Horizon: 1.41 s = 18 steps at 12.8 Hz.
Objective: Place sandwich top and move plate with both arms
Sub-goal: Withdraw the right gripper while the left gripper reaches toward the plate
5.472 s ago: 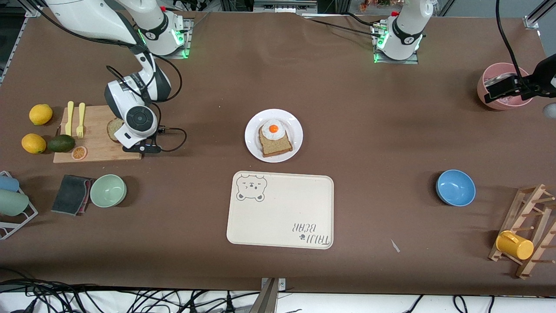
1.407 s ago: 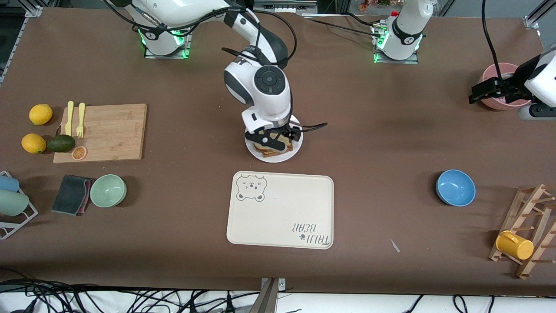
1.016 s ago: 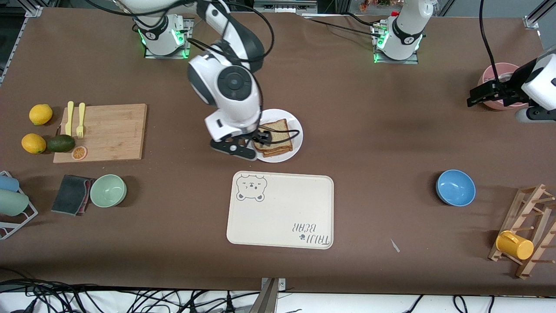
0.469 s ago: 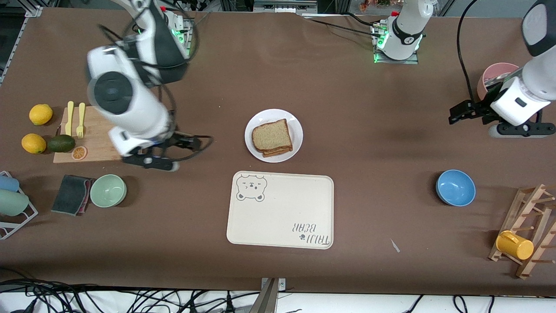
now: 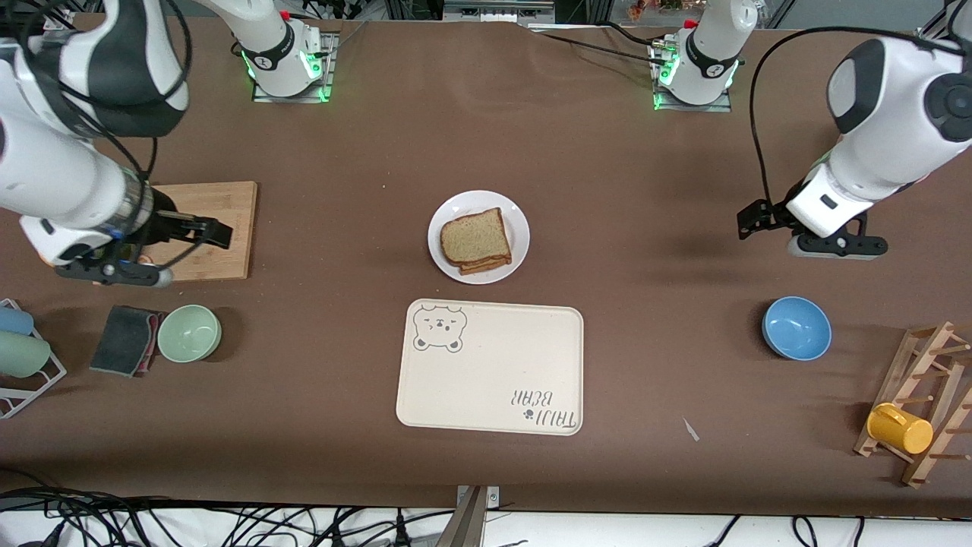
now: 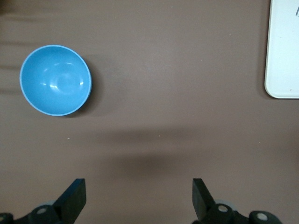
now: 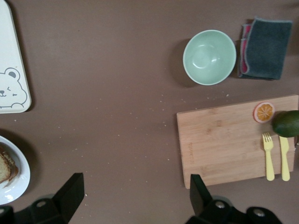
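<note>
The sandwich top [image 5: 474, 236], a tan slice with a brown crust, lies flat on the stacked sandwich on the white plate [image 5: 519, 222] in the middle of the table. The right wrist view catches the plate's rim [image 7: 22, 173] and a bit of the sandwich [image 7: 5, 169] at its edge. My right gripper [image 5: 203, 230] hangs open and empty over the cutting board's edge, well away from the plate. Its open fingers [image 7: 70, 191] frame bare table. My left gripper [image 5: 750, 222] is open and empty over bare table at the left arm's end; its fingers [image 6: 74, 198] stand wide apart.
A cream bear tray [image 5: 490, 365] lies nearer the camera than the plate. A wooden cutting board [image 5: 228, 205], green bowl [image 5: 189, 333] and dark cloth [image 5: 125, 339] sit at the right arm's end. A blue bowl [image 5: 796, 327] and a wooden rack [image 5: 930, 380] with a yellow cup [image 5: 900, 428] sit at the left arm's end.
The right gripper left the bread slice on the sandwich and swung away to over the cutting board. The left arm moved from the pink cup in toward the table's middle.
</note>
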Each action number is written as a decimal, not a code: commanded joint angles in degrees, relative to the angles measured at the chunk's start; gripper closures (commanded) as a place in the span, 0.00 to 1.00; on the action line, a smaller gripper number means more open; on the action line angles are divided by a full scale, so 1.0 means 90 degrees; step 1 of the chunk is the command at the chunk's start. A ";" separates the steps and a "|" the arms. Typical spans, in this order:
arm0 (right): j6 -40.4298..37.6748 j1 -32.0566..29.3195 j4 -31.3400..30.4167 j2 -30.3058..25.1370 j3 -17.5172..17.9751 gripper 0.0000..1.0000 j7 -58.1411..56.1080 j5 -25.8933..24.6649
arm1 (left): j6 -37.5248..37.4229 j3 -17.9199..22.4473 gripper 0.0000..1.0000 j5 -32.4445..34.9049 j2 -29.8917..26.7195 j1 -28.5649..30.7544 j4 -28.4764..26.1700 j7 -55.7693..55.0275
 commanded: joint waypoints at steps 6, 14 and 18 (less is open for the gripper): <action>-0.0003 -0.2010 -0.0976 -0.1363 0.1747 0.00 0.0005 0.0102 | 0.1615 -0.0077 0.00 -0.0673 0.0822 -0.0496 -0.0589 0.0006; 0.0183 -0.2755 -0.1426 -0.1784 0.2374 0.00 0.0131 0.0063 | 0.1624 -0.0731 0.00 -0.3712 0.1380 -0.0585 -0.0629 0.0581; 0.0133 -0.2716 -0.1387 -0.1667 0.2374 0.00 0.0297 -0.0063 | 0.1761 -0.0956 0.00 -0.5636 0.1565 -0.0809 -0.0785 0.1818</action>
